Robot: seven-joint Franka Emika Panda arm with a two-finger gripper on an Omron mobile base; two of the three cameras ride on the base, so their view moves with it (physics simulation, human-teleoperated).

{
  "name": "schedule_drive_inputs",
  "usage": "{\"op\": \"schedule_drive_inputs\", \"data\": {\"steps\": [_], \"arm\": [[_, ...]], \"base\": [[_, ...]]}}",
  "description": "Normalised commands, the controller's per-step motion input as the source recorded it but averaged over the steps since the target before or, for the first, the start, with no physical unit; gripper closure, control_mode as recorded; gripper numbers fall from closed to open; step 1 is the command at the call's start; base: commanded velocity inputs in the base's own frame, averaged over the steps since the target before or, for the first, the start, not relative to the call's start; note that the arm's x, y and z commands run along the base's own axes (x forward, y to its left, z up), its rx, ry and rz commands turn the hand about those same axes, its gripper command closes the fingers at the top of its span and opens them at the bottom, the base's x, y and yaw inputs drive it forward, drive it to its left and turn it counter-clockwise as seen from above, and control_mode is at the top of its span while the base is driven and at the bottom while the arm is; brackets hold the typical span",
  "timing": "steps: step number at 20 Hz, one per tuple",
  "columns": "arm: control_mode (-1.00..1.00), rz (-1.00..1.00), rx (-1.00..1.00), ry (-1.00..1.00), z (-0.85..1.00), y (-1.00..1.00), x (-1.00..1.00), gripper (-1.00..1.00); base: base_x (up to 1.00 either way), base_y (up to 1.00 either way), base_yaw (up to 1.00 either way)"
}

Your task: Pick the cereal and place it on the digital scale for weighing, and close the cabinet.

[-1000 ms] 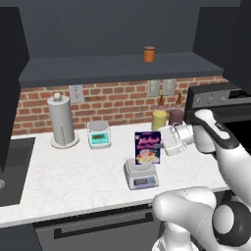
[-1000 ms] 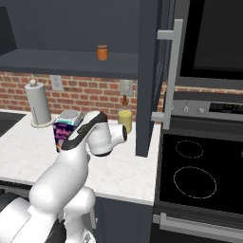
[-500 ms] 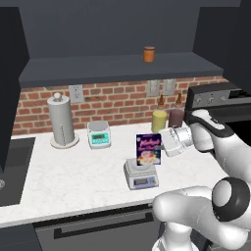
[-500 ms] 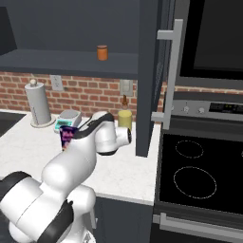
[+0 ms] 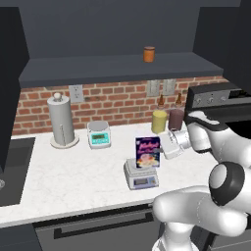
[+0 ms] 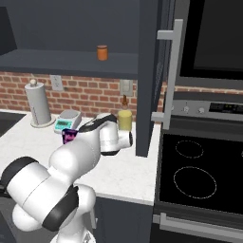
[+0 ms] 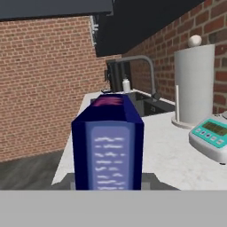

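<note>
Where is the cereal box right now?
The cereal stands upright on the digital scale at the counter's front, left of the yellow canister, in the left base view.

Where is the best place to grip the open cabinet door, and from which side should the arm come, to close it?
Grip the long vertical silver handle on the cabinet door, near its lower end. Come from the stove side: the door stands edge-on over the counter and the bar stands off that face, probably leaving finger room.

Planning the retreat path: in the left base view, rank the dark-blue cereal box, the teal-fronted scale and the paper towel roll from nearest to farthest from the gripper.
1. Dark-blue cereal box, just beside the gripper, on the grey-plated digital scale.
2. Teal-fronted scale, mid-counter by the wall.
3. Paper towel roll, far left.
</note>
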Motion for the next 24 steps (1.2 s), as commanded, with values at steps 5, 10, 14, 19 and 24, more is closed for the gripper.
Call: {"op": "schedule_drive_inputs", "data": {"steps": [5, 10, 14, 19, 24], "arm": [[-1.0, 0.0, 0.0, -0.01, -0.12, 0.09, 0.09, 1.0], [-1.0, 0.0, 0.0, -0.05, -0.14, 0.23, 0.04, 1.0], [-1.0, 0.0, 0.0, -0.01, -0.12, 0.26, 0.0, 1.0], [-1.0, 0.0, -0.01, 0.0, -0.11, 0.25, 0.0, 1.0], [-1.0, 0.0, 0.0, 0.0, -0.13, 0.05, -0.03, 1.0]], "base": [[0.0, 0.0, 0.0], [0.0, 0.0, 0.0], [0.0, 0.0, 0.0], [0.0, 0.0, 0.0], [0.0, 0.0, 0.0]]}}
